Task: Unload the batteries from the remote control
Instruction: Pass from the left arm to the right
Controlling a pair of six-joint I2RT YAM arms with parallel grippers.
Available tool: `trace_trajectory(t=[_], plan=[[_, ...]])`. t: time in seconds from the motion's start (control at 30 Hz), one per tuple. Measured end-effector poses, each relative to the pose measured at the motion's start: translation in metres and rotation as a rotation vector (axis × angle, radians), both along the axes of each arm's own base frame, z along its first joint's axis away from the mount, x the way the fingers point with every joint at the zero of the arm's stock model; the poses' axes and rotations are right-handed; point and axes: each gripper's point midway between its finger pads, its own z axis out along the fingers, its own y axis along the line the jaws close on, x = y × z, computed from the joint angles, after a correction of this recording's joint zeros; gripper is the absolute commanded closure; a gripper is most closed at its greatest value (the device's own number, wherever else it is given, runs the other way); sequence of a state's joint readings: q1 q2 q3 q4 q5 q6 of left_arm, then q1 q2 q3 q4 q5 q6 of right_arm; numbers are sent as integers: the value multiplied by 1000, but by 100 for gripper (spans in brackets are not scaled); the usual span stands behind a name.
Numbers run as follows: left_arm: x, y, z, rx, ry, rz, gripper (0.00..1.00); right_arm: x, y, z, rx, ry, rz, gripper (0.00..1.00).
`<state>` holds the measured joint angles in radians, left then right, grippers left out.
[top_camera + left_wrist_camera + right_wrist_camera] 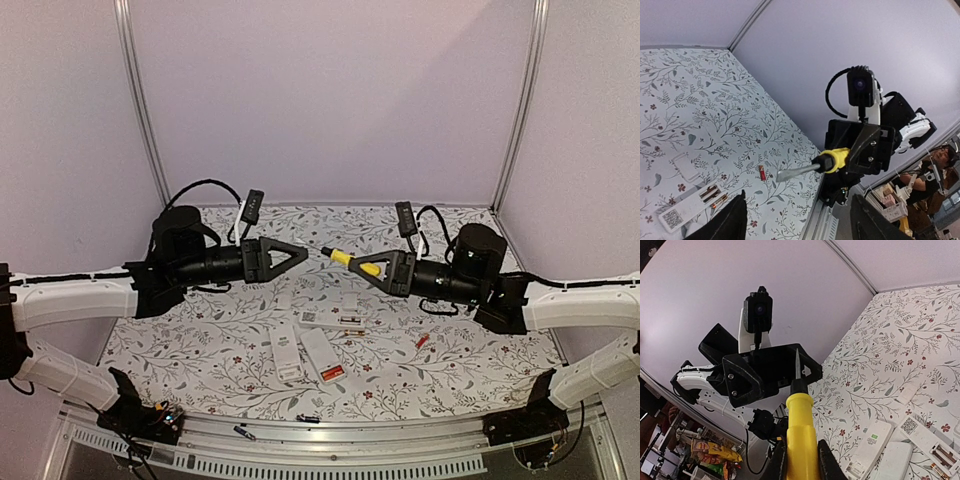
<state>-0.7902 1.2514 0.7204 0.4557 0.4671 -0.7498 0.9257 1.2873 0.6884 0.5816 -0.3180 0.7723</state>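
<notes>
Right fingers (826, 464) were clamped on the yellow handle of a screwdriver (800, 435), up in the air, its tip pointing at the left fingers (732, 222). Those stood wide apart with nothing between them. One red battery (423, 341) lay loose on the worktop (200, 340), right of the white remotes (287, 352). More batteries (711, 193) sat in the bay of an open remote (687, 210).

light: bright, even, diffuse | shadows: faint, soft | focus: sharp overhead | wrist views: wide-angle bending at edges
</notes>
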Motion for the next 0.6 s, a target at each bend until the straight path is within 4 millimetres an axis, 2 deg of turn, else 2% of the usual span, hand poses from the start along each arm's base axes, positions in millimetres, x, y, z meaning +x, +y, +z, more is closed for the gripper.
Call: trace_trajectory(t=[0.27,0.37,0.47,0.6], plan=[[25,17,-32,144,114,185,25,36,-23,15,-161,-47,-170,100],[28,26,-48,198,166,253,25,41,-26,19,-212,-74,-197,100],[24,29,-66,264,209,289,25,42,-28,17,-256,-87,-201,100],[15,28,-86,338,240,293,26,39,-31,-1,-327,-71,-188,100]])
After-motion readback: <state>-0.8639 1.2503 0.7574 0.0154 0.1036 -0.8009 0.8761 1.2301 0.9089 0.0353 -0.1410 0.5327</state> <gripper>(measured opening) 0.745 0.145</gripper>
